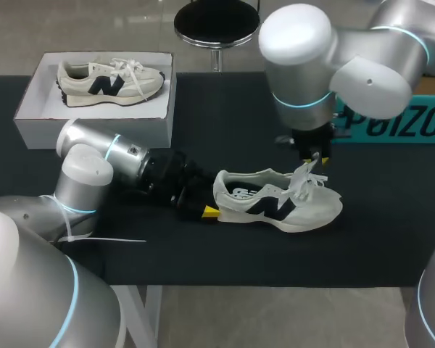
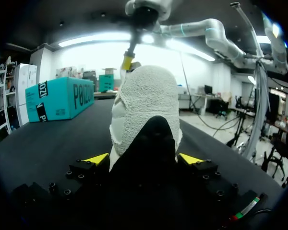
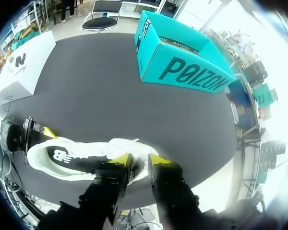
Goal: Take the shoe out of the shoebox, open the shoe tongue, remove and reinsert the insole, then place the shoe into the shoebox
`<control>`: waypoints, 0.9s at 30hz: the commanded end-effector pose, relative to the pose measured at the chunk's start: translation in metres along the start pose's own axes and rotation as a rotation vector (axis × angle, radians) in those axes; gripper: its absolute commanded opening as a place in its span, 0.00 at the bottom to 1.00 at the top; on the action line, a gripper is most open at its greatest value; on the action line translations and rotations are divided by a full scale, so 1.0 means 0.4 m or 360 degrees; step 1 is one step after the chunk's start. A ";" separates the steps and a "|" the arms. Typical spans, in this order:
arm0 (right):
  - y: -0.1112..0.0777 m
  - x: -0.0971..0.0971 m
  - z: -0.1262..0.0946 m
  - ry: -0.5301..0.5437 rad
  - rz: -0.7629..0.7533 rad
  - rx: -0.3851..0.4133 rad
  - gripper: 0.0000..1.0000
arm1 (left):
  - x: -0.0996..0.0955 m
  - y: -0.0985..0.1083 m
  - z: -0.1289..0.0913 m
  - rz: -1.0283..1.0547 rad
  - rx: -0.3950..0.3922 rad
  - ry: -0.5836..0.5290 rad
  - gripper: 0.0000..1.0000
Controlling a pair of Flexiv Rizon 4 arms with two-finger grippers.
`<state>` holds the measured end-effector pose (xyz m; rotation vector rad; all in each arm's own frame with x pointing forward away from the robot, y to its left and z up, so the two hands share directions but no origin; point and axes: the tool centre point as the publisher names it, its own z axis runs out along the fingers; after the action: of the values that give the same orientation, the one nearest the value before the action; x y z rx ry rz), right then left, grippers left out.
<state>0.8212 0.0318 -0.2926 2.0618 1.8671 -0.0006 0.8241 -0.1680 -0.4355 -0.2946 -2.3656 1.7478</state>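
A cream shoe (image 1: pixel 275 203) with a dark logo lies on its sole mid-table, toe to the right. My left gripper (image 1: pixel 206 206) comes in low from the left and holds the heel. In the left wrist view the heel (image 2: pixel 146 105) fills the span between both yellow tips, so that gripper (image 2: pixel 144 158) is shut on it. My right gripper (image 1: pixel 313 158) hangs straight down over the tongue and laces. Seen from its wrist, the right gripper (image 3: pixel 139 160) has its tips a little apart above the shoe (image 3: pixel 86 153). The white shoebox (image 1: pixel 36 109) stands at the back left.
A second matching shoe (image 1: pixel 109 80) lies inside the shoebox. A teal box (image 1: pixel 391 119) stands at the back right, just behind my right arm. The black table top (image 1: pixel 225 123) is bare between the two boxes and in front of the shoe.
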 end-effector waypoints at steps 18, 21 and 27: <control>0.044 0.029 0.010 0.0125 -0.0060 0.0009 1.00 | 0.002 0.006 0.002 0.0000 -0.0002 -0.0002 0.00; 0.051 0.045 0.007 0.0134 -0.0072 0.0014 1.00 | 0.002 0.006 0.002 0.0000 -0.0002 -0.0002 0.00; 0.051 0.064 0.006 0.0148 -0.0078 0.0043 1.00 | 0.002 0.006 0.002 0.0000 -0.0002 -0.0002 0.00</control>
<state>0.8400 0.0492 -0.2924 2.0624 1.9842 0.0773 0.8240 -0.1678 -0.4356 -0.2945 -2.3657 1.7479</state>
